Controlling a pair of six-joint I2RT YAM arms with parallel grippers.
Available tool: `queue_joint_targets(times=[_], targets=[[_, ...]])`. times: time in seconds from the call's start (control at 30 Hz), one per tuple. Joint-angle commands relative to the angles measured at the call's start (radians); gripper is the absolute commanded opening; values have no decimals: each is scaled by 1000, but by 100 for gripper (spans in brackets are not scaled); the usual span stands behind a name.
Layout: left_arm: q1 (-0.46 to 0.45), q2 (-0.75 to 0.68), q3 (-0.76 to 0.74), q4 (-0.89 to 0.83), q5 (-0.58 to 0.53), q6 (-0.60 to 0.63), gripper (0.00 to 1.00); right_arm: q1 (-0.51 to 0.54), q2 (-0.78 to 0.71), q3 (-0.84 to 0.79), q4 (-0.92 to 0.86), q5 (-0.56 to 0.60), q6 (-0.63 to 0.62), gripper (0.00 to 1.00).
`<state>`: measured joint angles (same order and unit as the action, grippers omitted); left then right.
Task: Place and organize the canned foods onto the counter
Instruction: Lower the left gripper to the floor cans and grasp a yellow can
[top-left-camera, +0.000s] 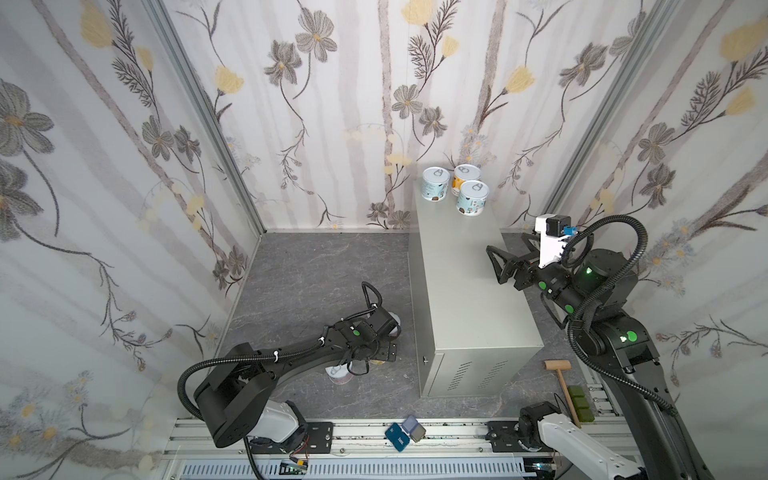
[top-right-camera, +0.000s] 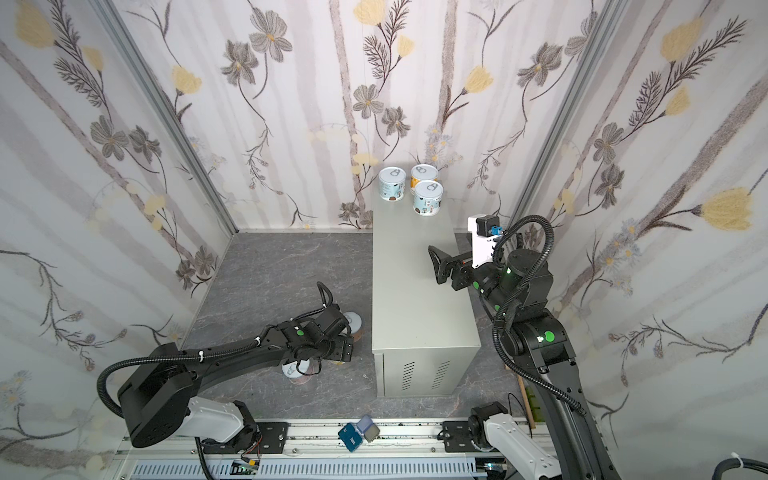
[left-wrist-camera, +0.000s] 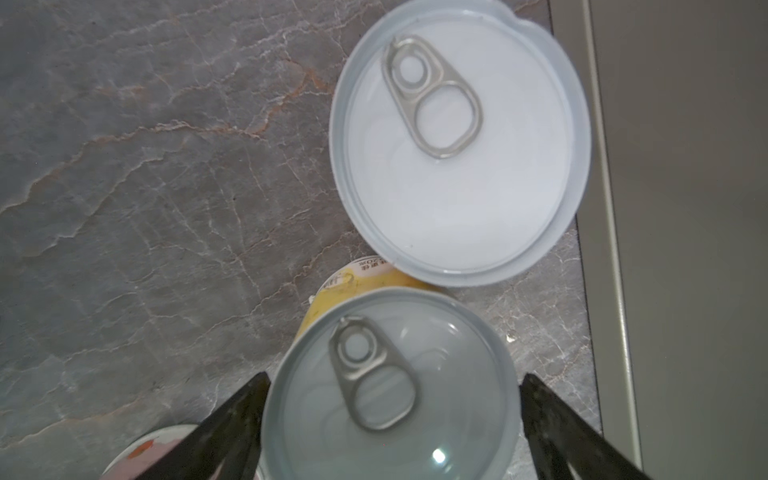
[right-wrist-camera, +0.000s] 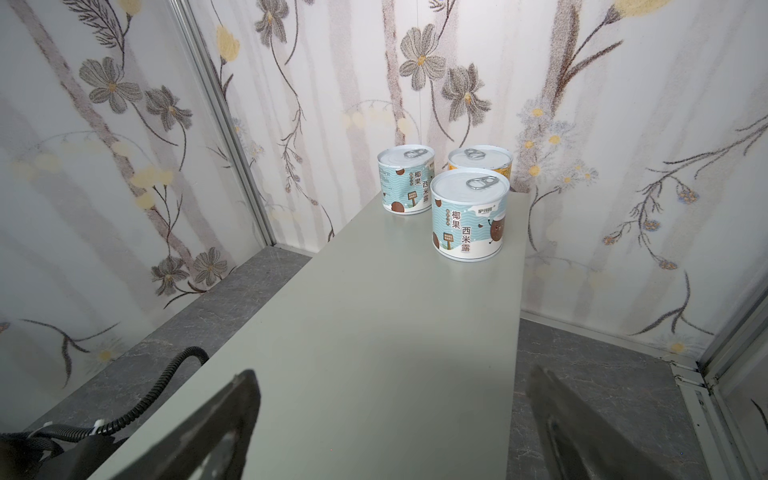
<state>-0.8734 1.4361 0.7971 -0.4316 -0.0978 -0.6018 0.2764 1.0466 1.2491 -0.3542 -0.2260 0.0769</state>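
Left gripper (left-wrist-camera: 392, 376) straddles the yellow can (left-wrist-camera: 390, 399), grasp unclear: centre both fingers (left-wrist-camera: 232, 424) before squeezing; right gripper (right-wrist-camera: 392, 372) gapes empty above the counter (right-wrist-camera: 374, 299).

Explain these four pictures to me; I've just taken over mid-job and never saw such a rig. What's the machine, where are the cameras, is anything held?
Two robot arms, each ending in a two-fingered gripper, work inside a wallpapered booth. Both top views look down from overhead, nearly identical; each wrist view rides on an arm, looking past its jaws. Three cans stand at the far end of the grey counter. Three more cans stand on the floor beside it. The left gripper straddles the yellow-labelled can; whether it grips yet is unclear. The right gripper hangs open and empty over the counter.
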Motion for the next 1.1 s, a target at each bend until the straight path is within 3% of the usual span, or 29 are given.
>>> queue_joint_targets(times=[0.0, 0.4, 0.63, 0.9, 1.07], targets=[[-3, 19, 8, 33, -19, -8, 90, 1, 0, 5, 13, 1, -9, 100], [-8, 19, 16, 0, -48, -9, 71, 0, -1, -17, 29, -4, -5, 100], [-5, -32, 48, -67, -64, 24, 53, 1, 4, -40, 58, -12, -22, 100], [9, -157, 104, -182, -9, 94, 46, 7, 12, -79, 135, -122, -28, 100], [68, -291, 148, -237, 90, 159, 45, 34, 23, -102, 178, -177, -45, 100]])
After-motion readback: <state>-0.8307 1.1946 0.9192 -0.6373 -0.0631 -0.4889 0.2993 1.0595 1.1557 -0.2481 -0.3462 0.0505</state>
